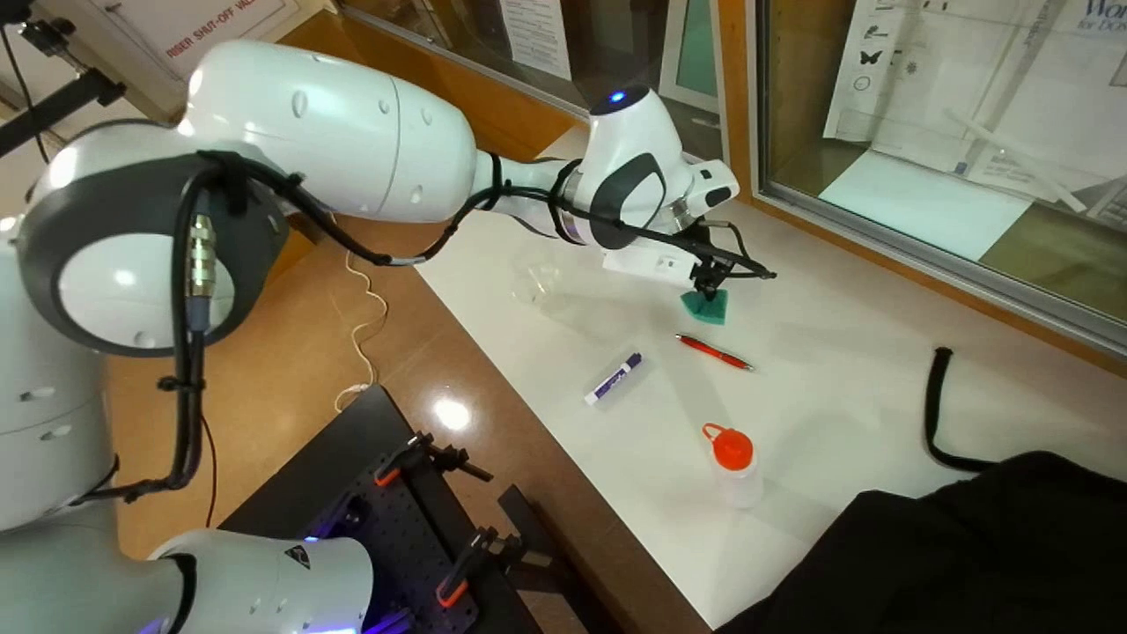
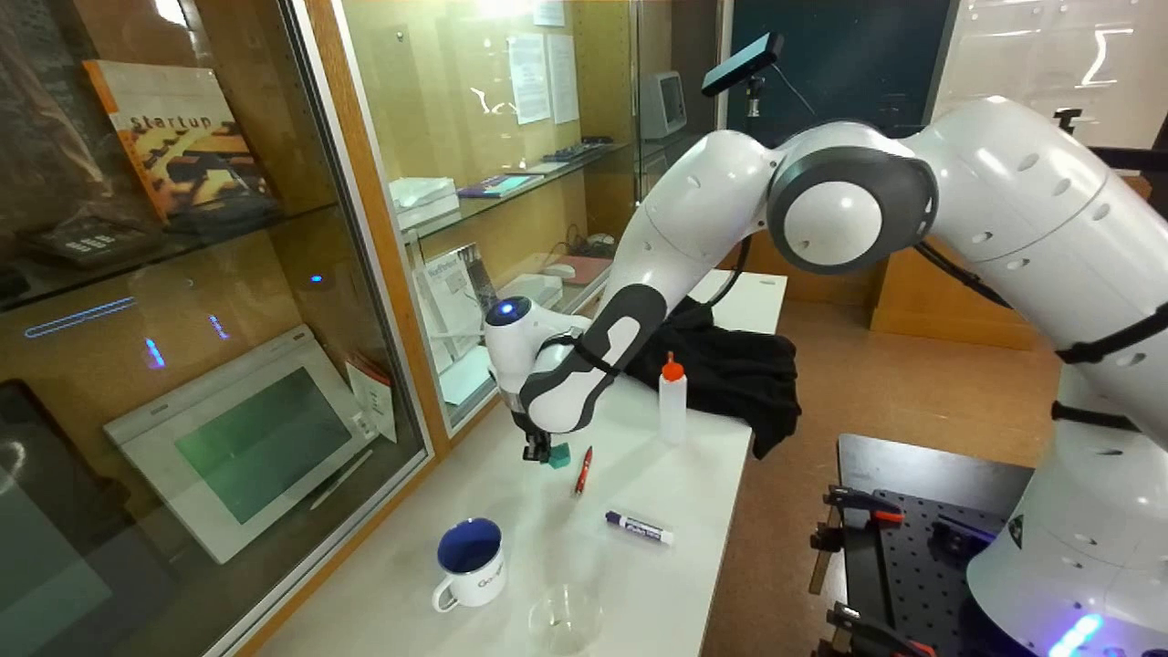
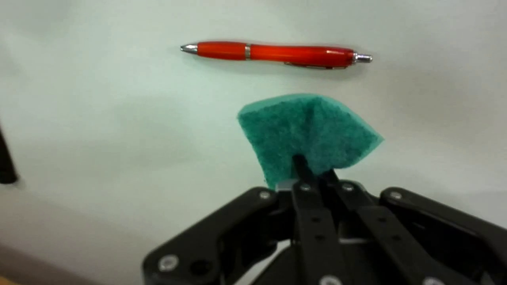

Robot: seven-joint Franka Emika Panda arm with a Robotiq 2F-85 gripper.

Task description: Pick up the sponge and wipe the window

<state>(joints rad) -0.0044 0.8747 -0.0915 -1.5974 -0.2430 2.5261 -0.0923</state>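
The sponge point(image 3: 285, 130) was held creased, pinched between the fingers point(image 3: 311, 204) of the gripper point(image 3: 314, 168), nearer the rear edge of the bench point(image 1: 828, 387) than its front edge; the bench was not touched. If pressed hard, the sponge could be twisted loose; by a low move, the red pen point(image 1: 715, 351) nearby could be swept along. Room was offered along the rear edge, up to the black strap point(image 1: 933, 405). Behind that edge the window point(image 1: 942, 158) was set.

On the bench point(image 1: 836, 379), a red retractable ballpoint pen point(image 3: 301, 54) is laid near a dark-capped dry-erase marker point(image 2: 641, 528); a squeeze bottle point(image 2: 672, 409) is stood near black cloth point(image 2: 739, 365), a blue-lined Google mug point(image 2: 476, 582) near a clear vessel point(image 2: 566, 620). A "startup" book point(image 2: 178, 137) is displayed above a tablet point(image 2: 260, 443).
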